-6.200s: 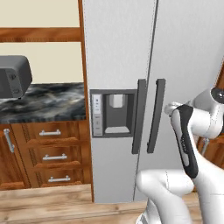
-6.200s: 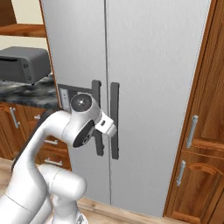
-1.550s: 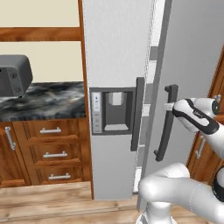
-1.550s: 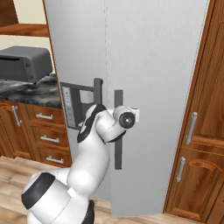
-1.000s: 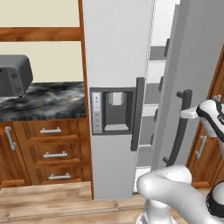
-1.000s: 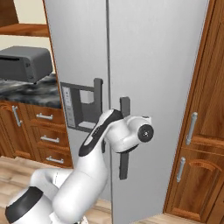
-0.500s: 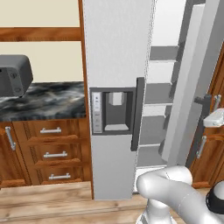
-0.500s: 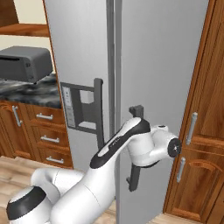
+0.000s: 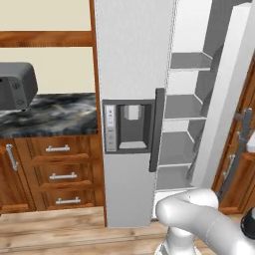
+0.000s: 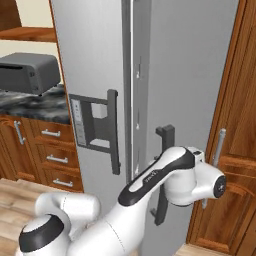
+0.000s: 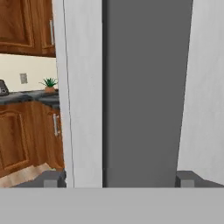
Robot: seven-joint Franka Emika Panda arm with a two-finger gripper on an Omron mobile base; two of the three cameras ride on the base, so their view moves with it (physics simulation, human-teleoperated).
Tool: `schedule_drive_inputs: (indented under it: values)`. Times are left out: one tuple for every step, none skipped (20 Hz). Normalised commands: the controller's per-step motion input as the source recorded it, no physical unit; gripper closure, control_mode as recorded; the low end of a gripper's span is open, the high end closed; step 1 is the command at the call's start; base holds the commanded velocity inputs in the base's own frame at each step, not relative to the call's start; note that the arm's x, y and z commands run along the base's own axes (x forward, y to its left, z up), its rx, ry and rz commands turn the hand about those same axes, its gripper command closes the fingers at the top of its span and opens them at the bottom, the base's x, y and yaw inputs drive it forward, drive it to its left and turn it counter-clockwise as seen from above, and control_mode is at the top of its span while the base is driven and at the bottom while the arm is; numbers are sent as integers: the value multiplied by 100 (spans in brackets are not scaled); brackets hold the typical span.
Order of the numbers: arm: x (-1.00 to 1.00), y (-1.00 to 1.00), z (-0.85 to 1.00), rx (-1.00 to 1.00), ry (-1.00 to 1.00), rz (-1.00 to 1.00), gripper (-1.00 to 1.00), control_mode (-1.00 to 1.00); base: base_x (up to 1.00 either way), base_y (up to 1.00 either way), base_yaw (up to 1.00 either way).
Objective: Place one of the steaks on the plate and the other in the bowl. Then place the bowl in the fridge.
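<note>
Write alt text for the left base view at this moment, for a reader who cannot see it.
The fridge stands with its right door swung wide open, showing bare grey shelves inside, while the left door with the water dispenser panel is shut. Left of it are a dark marbled counter and wooden drawers.

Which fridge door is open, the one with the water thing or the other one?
The other one: the plain right door is swung out, showing the shelves inside. The door with the water dispenser stays shut.

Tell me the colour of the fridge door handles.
Dark grey, clearest on the fridge handle in the left base view.
</note>
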Motion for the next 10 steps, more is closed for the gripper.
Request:
schedule_drive_inputs:
  values:
    - [-67,-2,46,-3,-25,0,-100,-100,0,0,0]
    - [-68,0,49,-4,-25,0,-100,-100,0,0,0]
    - [-59,-9,42,-4,-20,-3,-100,-100,0,0,0]
    - [-21,-15,26,-6,-15,-9,-100,-100,0,0,0]
    - [0,-29,13,-5,-5,-17,-100,-100,0,0,0]
    - [0,-26,9,-5,0,-21,-100,-100,0,0,0]
    - [0,-26,1,-3,0,-22,-100,-100,0,0,0]
    - [34,-31,0,-1,7,-23,-100,-100,0,0,0]
    - [60,-31,0,0,13,-20,-100,-100,0,0,0]
    - [84,-35,0,0,18,-18,-100,-100,0,0,0]
